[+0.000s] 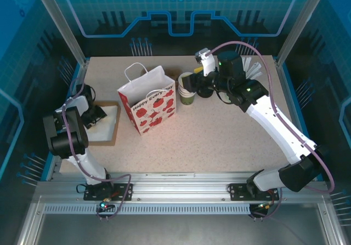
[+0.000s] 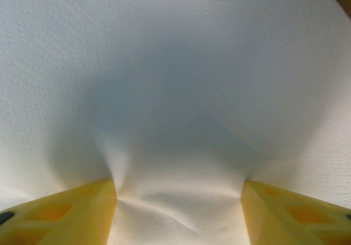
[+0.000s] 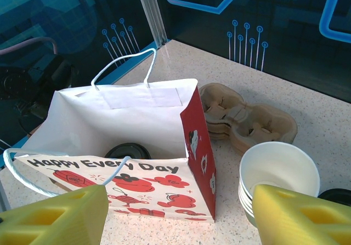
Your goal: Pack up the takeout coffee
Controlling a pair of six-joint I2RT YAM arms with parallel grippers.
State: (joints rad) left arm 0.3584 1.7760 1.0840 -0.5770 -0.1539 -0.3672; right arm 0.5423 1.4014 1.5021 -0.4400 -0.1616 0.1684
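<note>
The takeout coffee [image 3: 127, 151] sits down inside the paper bag [image 3: 137, 119], on the bag's floor, and all you can see of it is its round black lid. I think it was put in standing up so it will not spill, so the main part of the packing looks done. The bag stands up with its mouth wide open, which lets things drop in from above. The right gripper [image 3: 181, 201] hangs just to the right of the bag, close to the stack of cups [image 3: 279, 168], and it looks into the bag. Its two yellow fingers are spread wide and hold nothing. Maybe it waits there to keep out of the way. Behind the cups, also right of the bag, lie the brown cup carriers [image 3: 249, 121]. Well to the left of the bag, the left gripper [image 2: 178, 193] is pushed down on a white napkin [image 2: 175, 64]. Its fingers stand apart, the paper touches both of them, and the bit between them is bunched into little folds. The fingers are not squeezed together, so I would say it has no hold on the napkin right now. The napkin lies on a brown tray [image 1: 104, 141] left of the bag. My guess is that a napkin should go in with the drink next. The paper is thin and floppy, so it could slip out of a pinch.
</note>
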